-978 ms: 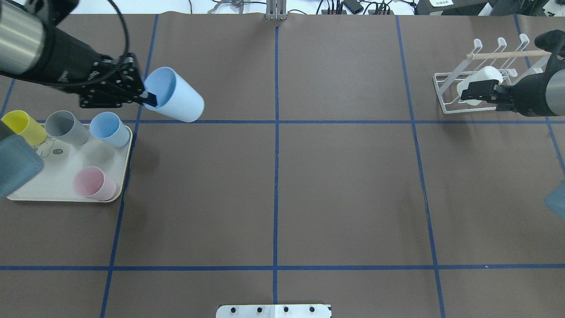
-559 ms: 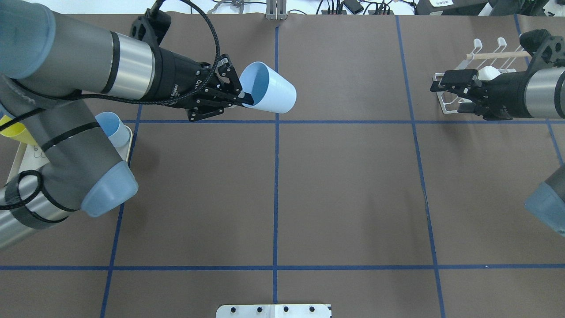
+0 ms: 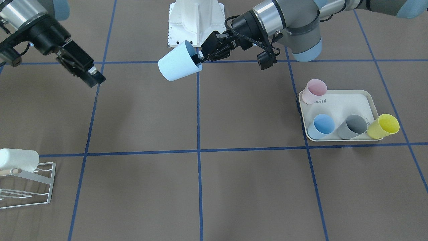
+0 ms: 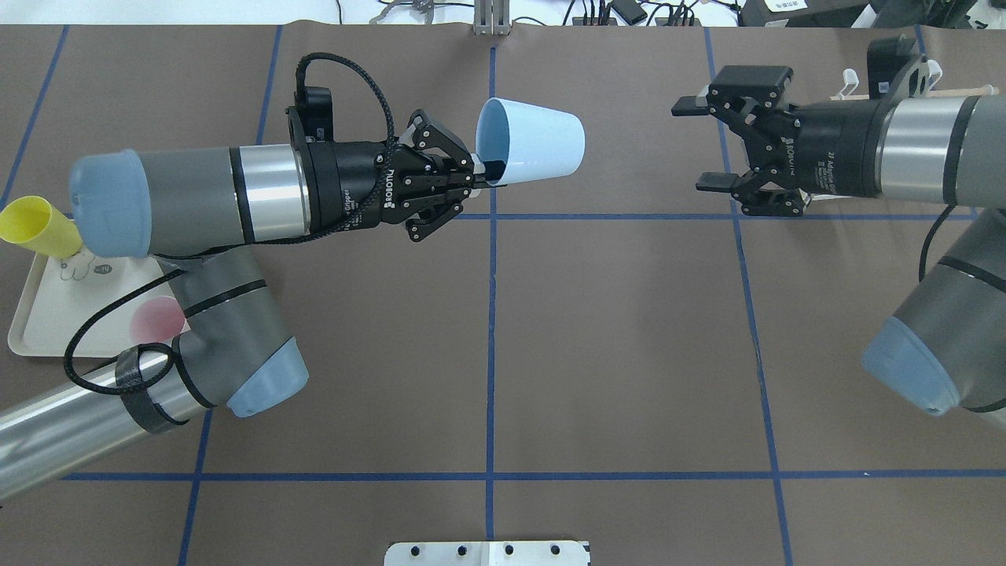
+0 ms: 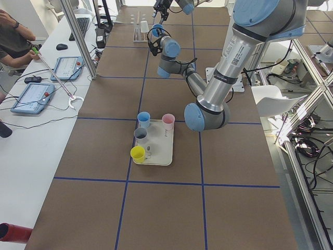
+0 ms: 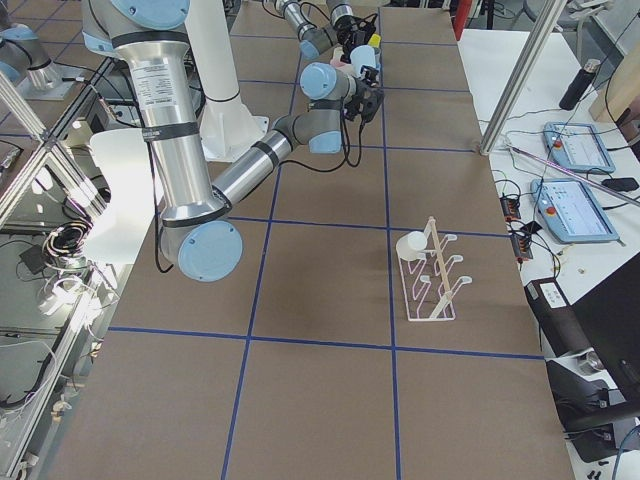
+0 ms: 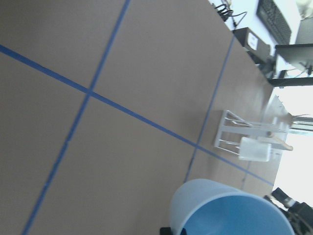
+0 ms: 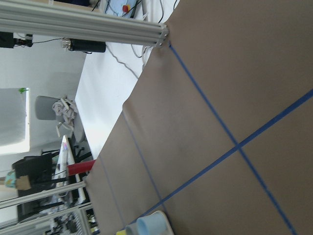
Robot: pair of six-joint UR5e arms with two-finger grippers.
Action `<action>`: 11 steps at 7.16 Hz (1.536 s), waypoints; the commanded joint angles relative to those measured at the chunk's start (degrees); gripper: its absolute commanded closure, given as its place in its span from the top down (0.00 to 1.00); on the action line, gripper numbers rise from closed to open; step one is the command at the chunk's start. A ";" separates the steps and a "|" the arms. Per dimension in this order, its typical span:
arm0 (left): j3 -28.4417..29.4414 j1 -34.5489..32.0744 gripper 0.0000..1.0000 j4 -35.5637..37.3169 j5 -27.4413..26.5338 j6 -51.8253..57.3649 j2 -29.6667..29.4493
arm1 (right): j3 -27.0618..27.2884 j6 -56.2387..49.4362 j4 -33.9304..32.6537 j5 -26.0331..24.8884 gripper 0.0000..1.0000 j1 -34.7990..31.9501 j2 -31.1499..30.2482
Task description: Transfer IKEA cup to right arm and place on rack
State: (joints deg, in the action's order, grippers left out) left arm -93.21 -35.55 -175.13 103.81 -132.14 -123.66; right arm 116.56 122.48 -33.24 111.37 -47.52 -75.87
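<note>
My left gripper (image 4: 487, 174) is shut on the rim of a light blue cup (image 4: 534, 149). It holds the cup on its side above the table's middle line, base toward the right arm. The cup also shows in the front view (image 3: 177, 67) and the left wrist view (image 7: 230, 210). My right gripper (image 4: 695, 145) is open and empty. Its jaws face the cup's base, a short gap away. The white wire rack (image 3: 26, 187) holds a white cup (image 3: 18, 160). In the overhead view the right arm hides most of the rack (image 4: 849, 79).
A cream tray (image 3: 337, 100) on the robot's left side holds a pink cup (image 3: 314, 91), a blue cup (image 3: 322, 125), a grey cup (image 3: 354, 126) and a yellow cup (image 3: 384, 126). Blue tape lines cross the brown table. The robot's white base (image 3: 195, 20) stands at the near edge.
My left arm has carried the light blue cup from the tray side to the table's middle. My right gripper has left the rack and moved toward the cup, jaws open.
</note>
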 commanded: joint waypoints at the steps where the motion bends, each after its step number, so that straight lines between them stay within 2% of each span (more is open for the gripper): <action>1: 2.41 0.39 0.00 -9.06 -0.72 -4.52 -0.17 | -0.02 6.44 9.55 -0.97 1.00 2.69 1.95; 4: 1.98 0.31 0.00 -9.70 -0.80 -6.27 -1.40 | -0.19 11.99 10.30 -6.59 1.00 4.63 4.24; 11: 1.80 1.62 0.00 -9.70 -1.51 -6.37 -3.42 | -0.02 12.88 10.30 -9.68 1.00 6.39 4.24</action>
State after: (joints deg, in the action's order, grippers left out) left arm -91.37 -34.16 -184.77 102.31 -138.47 -127.01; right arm 116.54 135.21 -22.94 102.38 -41.50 -71.60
